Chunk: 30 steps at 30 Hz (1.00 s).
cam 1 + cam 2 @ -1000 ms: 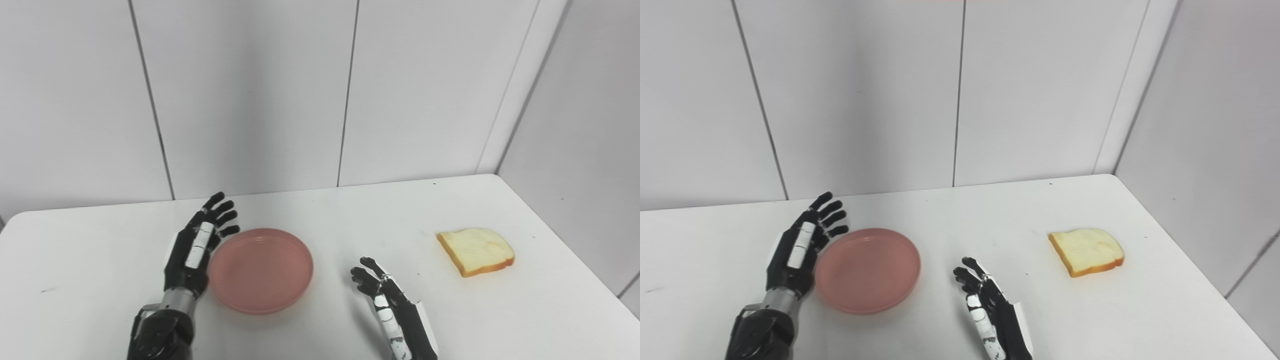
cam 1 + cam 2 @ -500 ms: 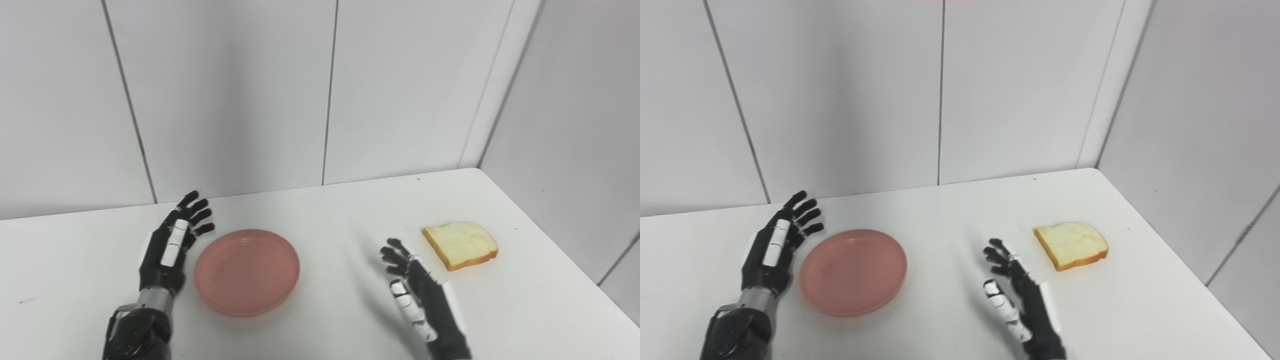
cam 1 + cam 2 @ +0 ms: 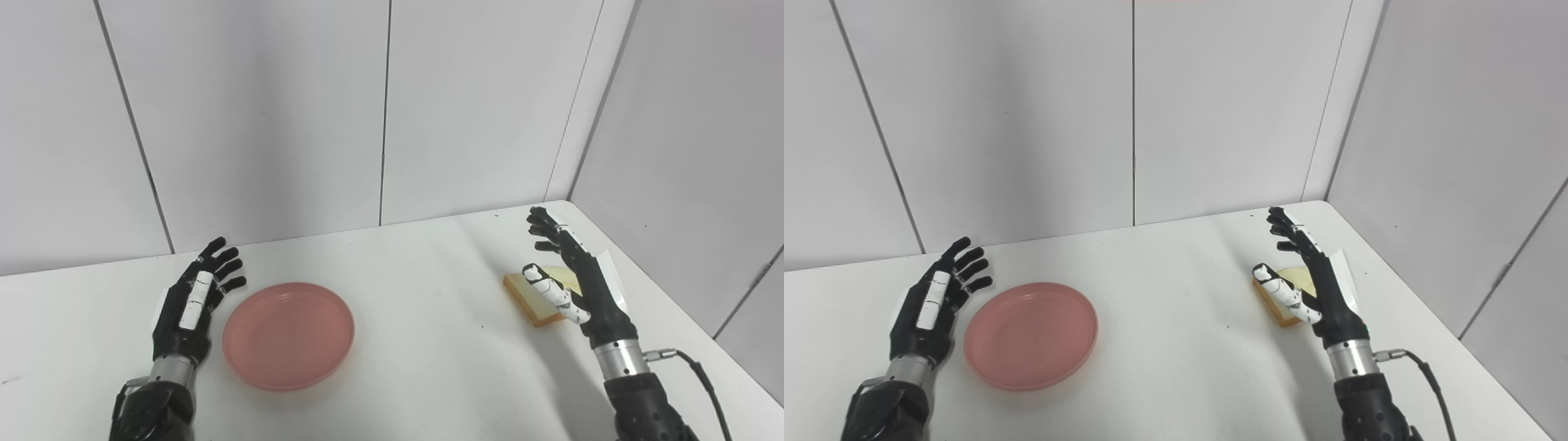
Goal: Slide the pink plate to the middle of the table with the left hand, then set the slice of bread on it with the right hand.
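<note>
Right robot hand (image 3: 576, 278), fingers spread, empty, above crusted bread slice (image 3: 534, 299) at 3 o'clock; left robot hand (image 3: 193, 301) open beside round, shallow pink plate (image 3: 288, 334).

No legible text, label, brand, number or sign is shown on any surface in view.
</note>
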Each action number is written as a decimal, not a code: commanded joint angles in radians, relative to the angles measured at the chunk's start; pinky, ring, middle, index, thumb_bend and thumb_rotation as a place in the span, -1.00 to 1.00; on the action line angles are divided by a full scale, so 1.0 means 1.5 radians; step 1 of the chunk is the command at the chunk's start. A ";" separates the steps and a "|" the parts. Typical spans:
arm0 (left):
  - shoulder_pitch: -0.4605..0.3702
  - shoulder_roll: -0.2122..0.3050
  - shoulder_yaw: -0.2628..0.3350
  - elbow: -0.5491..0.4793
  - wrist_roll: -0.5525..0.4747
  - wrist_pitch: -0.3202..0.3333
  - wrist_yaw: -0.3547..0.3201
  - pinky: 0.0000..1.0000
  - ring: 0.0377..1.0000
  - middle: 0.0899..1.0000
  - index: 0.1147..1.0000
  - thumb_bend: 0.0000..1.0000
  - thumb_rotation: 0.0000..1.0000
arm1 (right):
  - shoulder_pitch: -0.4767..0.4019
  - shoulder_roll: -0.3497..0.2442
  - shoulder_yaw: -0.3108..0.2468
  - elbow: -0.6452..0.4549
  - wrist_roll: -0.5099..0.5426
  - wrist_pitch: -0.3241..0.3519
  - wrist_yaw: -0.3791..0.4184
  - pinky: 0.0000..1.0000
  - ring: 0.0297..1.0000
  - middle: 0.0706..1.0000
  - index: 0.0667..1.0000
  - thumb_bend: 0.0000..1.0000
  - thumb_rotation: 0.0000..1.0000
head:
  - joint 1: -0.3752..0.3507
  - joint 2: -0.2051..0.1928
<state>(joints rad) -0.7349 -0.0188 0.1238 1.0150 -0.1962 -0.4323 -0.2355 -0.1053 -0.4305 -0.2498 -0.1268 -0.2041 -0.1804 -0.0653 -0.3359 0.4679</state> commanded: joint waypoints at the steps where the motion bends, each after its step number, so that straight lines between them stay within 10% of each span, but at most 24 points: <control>1: 0.024 0.005 0.001 0.013 0.000 -0.025 -0.011 0.41 0.59 0.56 0.55 0.92 0.39 | -0.030 -0.042 -0.015 -0.003 -0.010 0.001 0.006 0.45 0.60 0.67 0.69 0.46 0.84 | 0.001 0.000; 11: 0.028 0.007 0.001 0.014 -0.004 -0.024 -0.014 0.45 0.61 0.59 0.57 0.94 0.38 | -0.092 -0.182 0.042 0.057 -0.138 0.053 0.077 0.58 0.73 0.74 0.69 0.59 0.72 | 0.001 -0.003; 21: 0.029 0.004 -0.002 0.016 -0.002 -0.023 -0.014 0.40 0.60 0.57 0.55 0.91 0.39 | -0.161 -0.304 0.131 0.201 -0.215 -0.008 0.139 0.60 0.78 0.78 0.78 0.86 0.36 | -0.004 0.000; 30: 0.032 0.001 -0.002 0.012 -0.002 -0.023 -0.013 0.40 0.60 0.58 0.55 0.95 0.39 | -0.213 -0.398 0.211 0.185 -0.231 0.049 0.340 0.80 0.88 0.90 0.95 1.00 -0.22 | -0.005 0.005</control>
<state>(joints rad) -0.7320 -0.0180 0.1225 1.0111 -0.1961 -0.4347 -0.2380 -0.3737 -0.9782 0.0773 0.1835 -0.5421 -0.1455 0.4226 -0.3436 0.4740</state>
